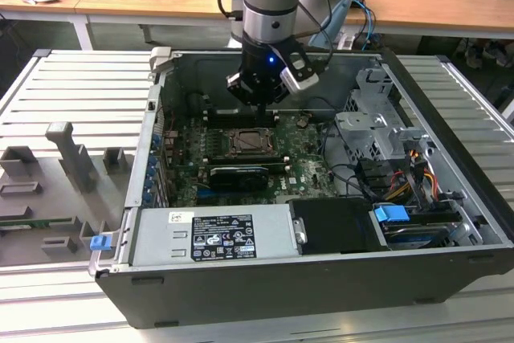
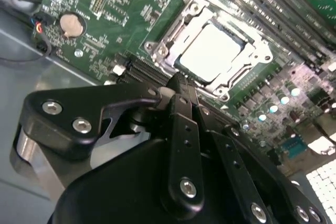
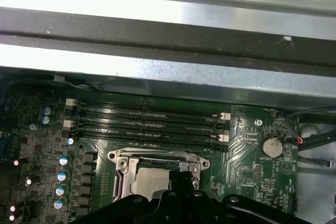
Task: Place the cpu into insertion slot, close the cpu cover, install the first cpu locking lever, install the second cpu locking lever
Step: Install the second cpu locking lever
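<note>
The pale silvery cpu [image 2: 212,51] lies flat inside the insertion slot [image 1: 251,142] on the green motherboard. The cpu cover [image 2: 157,45], a metal frame, is down around it, and the cpu [image 3: 149,182] shows through the cut-out. My gripper [image 1: 261,104] hangs just above the slot's far edge, apart from it. Its black fingers [image 2: 181,98] are shut together with nothing between them, and the fingertips [image 3: 185,178] cover part of the cover [image 3: 118,161]. How the locking levers stand I cannot tell.
Long black memory slots [image 3: 147,121] run beside the socket, with a coin battery [image 3: 272,146] nearby. A black card [image 1: 238,174] lies in front of the socket. The power supply [image 1: 213,234], drive cage [image 1: 373,122], cables [image 1: 418,174] and case wall [image 1: 157,110] hem in the board.
</note>
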Available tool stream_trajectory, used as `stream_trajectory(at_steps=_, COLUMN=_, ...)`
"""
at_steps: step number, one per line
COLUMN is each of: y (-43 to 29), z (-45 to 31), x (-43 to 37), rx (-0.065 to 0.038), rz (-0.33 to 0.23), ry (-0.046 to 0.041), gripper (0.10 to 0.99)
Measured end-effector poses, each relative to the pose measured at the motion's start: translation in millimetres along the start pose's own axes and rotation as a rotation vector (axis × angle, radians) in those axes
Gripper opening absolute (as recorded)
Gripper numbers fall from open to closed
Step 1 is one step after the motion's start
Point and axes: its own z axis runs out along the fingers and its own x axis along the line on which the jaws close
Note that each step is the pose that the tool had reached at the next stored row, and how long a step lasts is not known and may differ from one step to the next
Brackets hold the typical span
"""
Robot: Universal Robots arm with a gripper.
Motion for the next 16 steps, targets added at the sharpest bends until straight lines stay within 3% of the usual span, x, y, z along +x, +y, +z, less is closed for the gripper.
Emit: stream_trajectory(at_steps=16, y=-4.7, z=0.2, x=0.4, rx=0.000, rz=0.000, ry=0.0001, gripper=0.106)
